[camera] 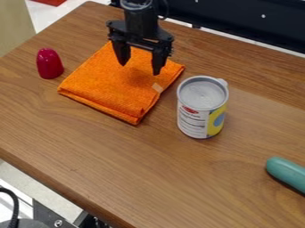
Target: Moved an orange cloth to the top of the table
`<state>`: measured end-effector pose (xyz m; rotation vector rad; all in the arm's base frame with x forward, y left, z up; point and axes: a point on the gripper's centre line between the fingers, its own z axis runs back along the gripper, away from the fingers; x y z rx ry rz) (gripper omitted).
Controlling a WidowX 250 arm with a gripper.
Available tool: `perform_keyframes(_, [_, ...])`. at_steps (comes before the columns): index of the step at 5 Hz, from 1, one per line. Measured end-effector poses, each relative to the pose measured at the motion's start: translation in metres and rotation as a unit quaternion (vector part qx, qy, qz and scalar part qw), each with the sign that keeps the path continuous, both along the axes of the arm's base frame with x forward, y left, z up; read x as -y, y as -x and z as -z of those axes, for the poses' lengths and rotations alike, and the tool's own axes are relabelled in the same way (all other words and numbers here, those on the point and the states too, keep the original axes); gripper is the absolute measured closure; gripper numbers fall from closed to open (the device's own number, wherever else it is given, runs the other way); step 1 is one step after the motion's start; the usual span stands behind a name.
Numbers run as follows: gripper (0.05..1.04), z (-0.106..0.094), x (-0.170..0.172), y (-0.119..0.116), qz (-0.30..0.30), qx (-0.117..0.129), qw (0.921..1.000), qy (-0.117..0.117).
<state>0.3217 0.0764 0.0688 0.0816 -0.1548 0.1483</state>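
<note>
Black all over, this arm [142,24]! A greyish band [137,6] ringed its rounded wrist, a thin dark cable [166,10] curved alongside, and the gripper [140,69] sported a broad, knobbly crossbar and two tapering fingers [122,52]!

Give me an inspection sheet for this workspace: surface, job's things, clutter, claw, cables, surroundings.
Surface: wooden table, visible grain
Job's things: orange cloth, folded, lying flat, pale tag near one edge
Clutter: red object left of cloth; lidded can to its right; teal object at view's right edge
Claw: claw open, over cloth
Cables: black cable at lower left, off the table
Surroundings: dark panel beyond far edge
</note>
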Motion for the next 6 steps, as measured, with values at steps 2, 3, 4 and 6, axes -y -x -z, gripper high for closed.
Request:
perform_keyframes(2, [0.39, 0.006, -0.016, 0.009, -0.007, -0.006, 0.9999, -0.007])
perform_keyframes(3, [0.683, 0.006, -0.02, 0.011, -0.015, -0.012, 0.9998, -0.011])
perform_keyframes(4, [0.909, 0.005, -0.022, 0.008, -0.014, -0.002, 0.9998, -0.015])
perform_keyframes(6, [1.03, 0.011, -0.026, 0.004, -0.027, 0.006, 0.9993, -0.023])
